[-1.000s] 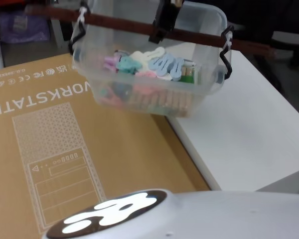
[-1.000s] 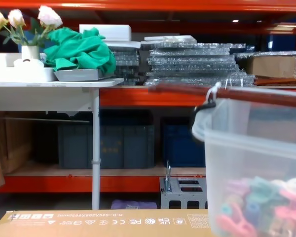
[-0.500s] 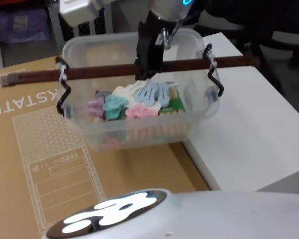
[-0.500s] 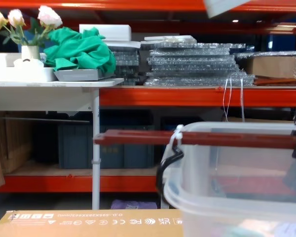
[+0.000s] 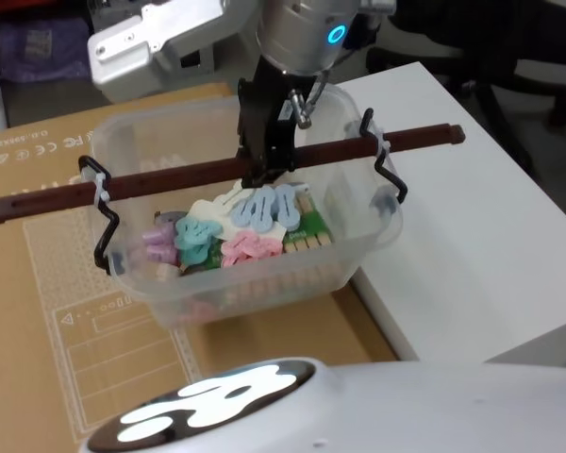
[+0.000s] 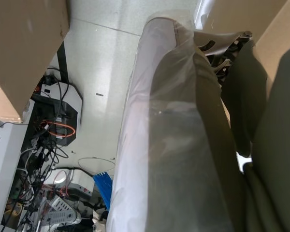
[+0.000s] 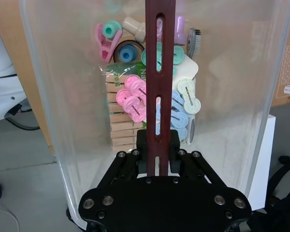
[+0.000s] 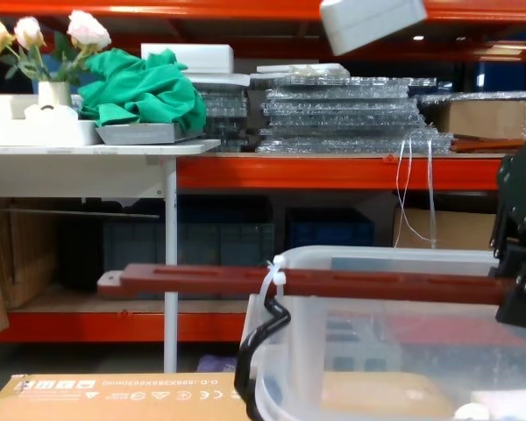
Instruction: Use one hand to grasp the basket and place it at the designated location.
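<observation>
The right gripper (image 5: 264, 173), reaching in from 12 o'clock in the head view, is clenched on the middle of a reddish bar (image 5: 170, 179) that spans the basket (image 5: 363, 231) and is fastened to its rim at both ends. The right wrist view shows the jaws pinching that bar from both sides. So the grasp is made, and the basket hangs from the bar with clips (image 5: 250, 231) heaped inside. It sits over the seam between the box (image 5: 38, 311), at its 8 o'clock, and the table (image 5: 472, 236), at its 3 o'clock. Whether its base touches either, I cannot tell. What is left, I judge, is setting it down and letting go; no marked spot for it shows.
</observation>
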`<state>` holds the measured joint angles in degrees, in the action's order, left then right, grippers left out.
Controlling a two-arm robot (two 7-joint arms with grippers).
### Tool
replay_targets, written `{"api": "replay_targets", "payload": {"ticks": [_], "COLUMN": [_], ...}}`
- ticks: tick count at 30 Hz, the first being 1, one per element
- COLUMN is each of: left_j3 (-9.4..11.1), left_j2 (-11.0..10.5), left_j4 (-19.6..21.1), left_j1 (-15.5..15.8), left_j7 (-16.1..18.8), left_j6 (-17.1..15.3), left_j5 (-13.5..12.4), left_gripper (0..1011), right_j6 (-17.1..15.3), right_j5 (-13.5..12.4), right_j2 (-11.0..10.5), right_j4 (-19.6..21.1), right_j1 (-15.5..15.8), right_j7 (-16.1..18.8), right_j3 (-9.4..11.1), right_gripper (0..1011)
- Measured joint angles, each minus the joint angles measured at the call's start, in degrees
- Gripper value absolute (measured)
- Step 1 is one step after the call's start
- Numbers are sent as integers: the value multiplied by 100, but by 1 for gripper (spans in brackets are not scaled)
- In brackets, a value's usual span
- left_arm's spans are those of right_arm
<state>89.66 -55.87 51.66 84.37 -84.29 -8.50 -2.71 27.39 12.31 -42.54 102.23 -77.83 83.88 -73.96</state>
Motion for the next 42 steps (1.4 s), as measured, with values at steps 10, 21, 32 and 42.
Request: {"api": "replay_targets", "payload": {"ticks": [10, 21, 32, 42], "left_j3": [0, 0, 0, 0], "left_j2": [0, 0, 0, 0], "left_j4": [0, 0, 0, 0], "left_j1": [0, 0, 0, 0], "left_j7": [0, 0, 0, 0], "left_j6": [0, 0, 0, 0], "left_j5": [0, 0, -1, -1], "left_gripper": [0, 0, 0, 0], "right_j6": [304, 528, 374, -79], "right_j5": [-167, -305, -296, -114], "right_j2": [138, 200, 284, 399], "right_j4": [-34, 66, 164, 198], "right_j1": [28, 81, 105, 146], "right_j7": [-116, -356, -565, -793], "right_j3": [-178, -321, -446, -586], "right_gripper": [237, 238, 237, 237]}}
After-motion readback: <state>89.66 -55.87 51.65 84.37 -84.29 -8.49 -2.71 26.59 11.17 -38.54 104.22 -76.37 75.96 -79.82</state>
